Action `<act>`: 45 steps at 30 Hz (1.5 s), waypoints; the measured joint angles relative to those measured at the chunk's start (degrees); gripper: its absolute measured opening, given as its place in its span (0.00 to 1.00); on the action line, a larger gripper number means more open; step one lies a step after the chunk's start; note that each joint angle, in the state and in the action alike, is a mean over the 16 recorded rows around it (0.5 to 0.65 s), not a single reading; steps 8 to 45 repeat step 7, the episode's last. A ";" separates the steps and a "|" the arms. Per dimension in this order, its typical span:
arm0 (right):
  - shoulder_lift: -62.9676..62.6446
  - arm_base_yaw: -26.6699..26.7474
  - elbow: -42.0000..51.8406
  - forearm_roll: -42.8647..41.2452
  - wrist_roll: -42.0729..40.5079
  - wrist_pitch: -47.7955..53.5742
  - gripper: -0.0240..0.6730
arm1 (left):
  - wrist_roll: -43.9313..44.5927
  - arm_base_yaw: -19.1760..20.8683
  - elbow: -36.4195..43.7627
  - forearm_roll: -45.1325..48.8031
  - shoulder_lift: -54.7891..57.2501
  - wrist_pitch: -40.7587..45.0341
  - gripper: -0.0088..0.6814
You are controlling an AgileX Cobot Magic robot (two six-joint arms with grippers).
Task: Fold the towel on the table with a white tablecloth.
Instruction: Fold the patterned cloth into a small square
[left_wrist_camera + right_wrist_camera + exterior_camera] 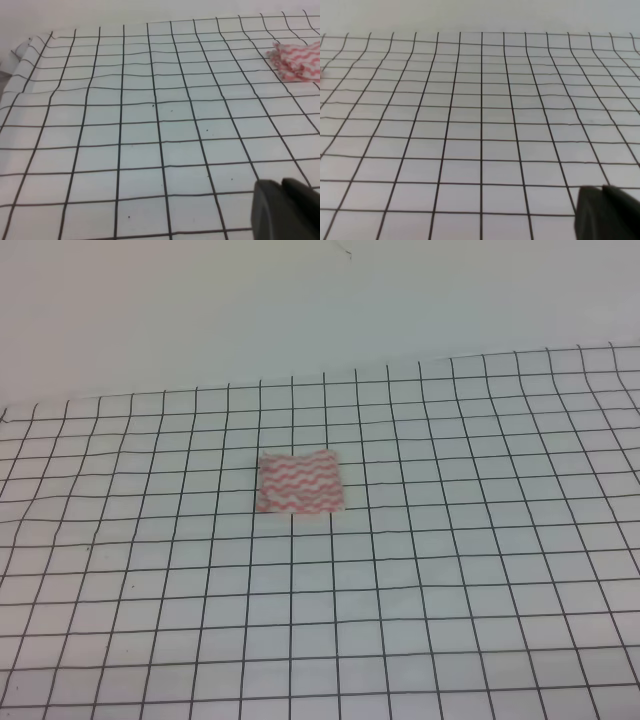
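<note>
From the high view I see the small rectangular towel with pink-red wavy stripes on white lying near the middle of the counter. The counter is covered by the large white tablecloth with a grid of thin black lines. The towel lies flat and covers a few grid squares; its near edge looks a little uneven. No arm appears in this view.

In the left wrist view the towel is at the far right edge, and it looks slightly bunched there. A dark part of the left gripper shows in the lower right corner. I cannot tell how its jaws stand.

In the right wrist view only the grid cloth, a small bit of the towel at the left edge and a dark piece of the right gripper are visible; the state of its jaws I also cannot tell.

I can read no brand, label or writing anywhere.
</note>
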 joint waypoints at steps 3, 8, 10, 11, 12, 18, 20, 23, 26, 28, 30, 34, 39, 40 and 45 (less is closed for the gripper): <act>0.00 0.00 0.00 0.00 0.00 0.00 0.03 | 0.00 0.00 0.06 0.01 0.00 0.00 0.01; 0.00 0.00 0.00 0.00 0.00 0.00 0.03 | 0.00 0.00 -0.06 -0.01 0.00 0.00 0.01; 0.00 0.00 0.00 0.00 0.00 0.00 0.03 | 0.00 0.00 -0.06 -0.01 0.00 0.00 0.01; 0.00 0.00 0.00 0.00 0.00 0.00 0.03 | 0.00 0.00 -0.06 -0.01 0.00 0.00 0.01; 0.00 0.00 0.00 0.00 0.00 0.00 0.03 | 0.00 0.00 -0.06 -0.01 0.00 0.00 0.01; 0.00 0.00 0.00 0.00 0.00 0.00 0.03 | 0.00 0.00 -0.06 -0.01 0.00 0.00 0.01; 0.00 0.00 0.00 0.00 0.00 0.00 0.03 | 0.00 0.00 -0.06 -0.01 0.00 0.00 0.01; 0.00 0.00 0.00 0.00 0.00 0.00 0.03 | 0.00 0.00 -0.06 -0.01 0.00 0.00 0.01; 0.00 0.00 0.00 0.00 0.00 0.00 0.03 | 0.00 0.00 -0.06 -0.01 0.00 0.00 0.01; 0.00 0.00 0.00 0.00 0.00 0.00 0.03 | 0.00 0.00 -0.06 -0.01 0.00 0.00 0.01; 0.00 0.00 0.00 0.00 0.00 0.00 0.03 | 0.00 0.00 -0.06 -0.01 0.00 0.00 0.01; 0.00 0.00 0.00 0.00 0.00 0.00 0.03 | 0.00 0.00 -0.06 -0.01 0.00 0.00 0.01; 0.00 0.00 0.00 0.00 0.00 0.00 0.03 | 0.00 0.00 -0.06 -0.01 0.00 0.00 0.01; 0.00 0.00 0.00 0.00 0.00 0.00 0.03 | 0.00 0.00 -0.06 -0.01 0.00 0.00 0.01; 0.00 0.00 0.00 0.00 0.00 0.00 0.03 | 0.00 0.00 -0.06 -0.01 0.00 0.00 0.01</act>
